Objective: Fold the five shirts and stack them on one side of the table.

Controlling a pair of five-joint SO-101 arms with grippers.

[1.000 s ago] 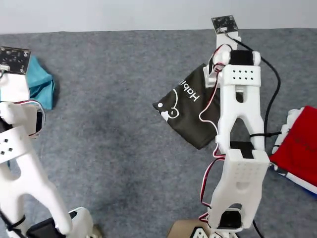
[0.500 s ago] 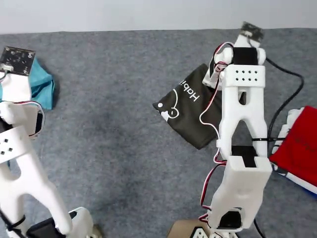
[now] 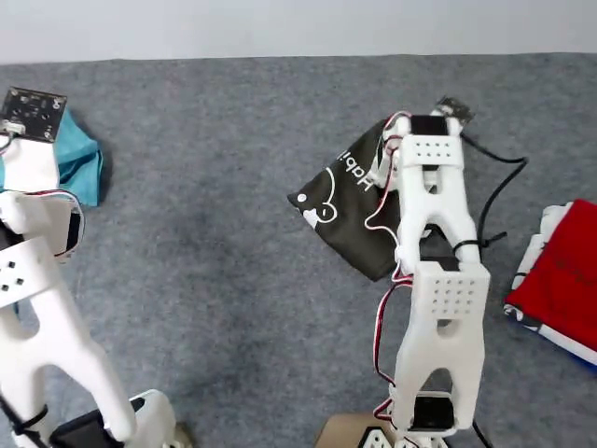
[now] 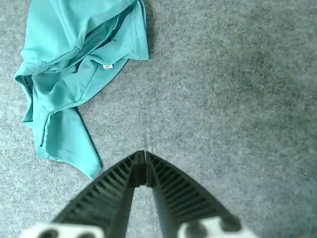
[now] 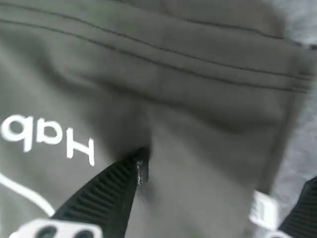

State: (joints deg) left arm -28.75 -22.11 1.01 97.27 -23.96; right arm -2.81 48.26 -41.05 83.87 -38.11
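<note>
Two arms, one garment in play. The right gripper (image 5: 224,184) stands spread open directly over the dark shirt (image 5: 198,94). One ribbed fingertip (image 5: 140,167) presses into the cloth and dents it, while the other finger sits well out toward the shirt's edge, near a small white label (image 5: 261,212). Nothing is grasped yet.

The shirt lies straight below the hand, not ahead of it. Its stitched hem lines run roughly along the line from finger to finger, so closing the jaws would probably gather a pleat lying across the hem. In the high view the dark shirt (image 3: 345,210) lies as a tilted, partly folded slab. Its printed face is up, and its far side is under the arm (the full outline, and so the long axis, cannot be made out).

Outward from this hand and back toward the arm's base, a red shirt (image 3: 564,266) rests on top of a lighter garment, well apart from the dark one. This is judged to be the stack under construction.

Farther off, the left gripper (image 4: 145,159) hangs clenched and empty above bare covering. A crumpled teal shirt (image 4: 74,64) lies just beyond its tips, not touching. The right arm is plainly the nearer to the dark shirt.

The grey, felt-like table covering (image 3: 205,261) is likely to drag on cloth, so a lifted fold should slide little. A pale wall (image 3: 233,28) bounds the far edge.
</note>
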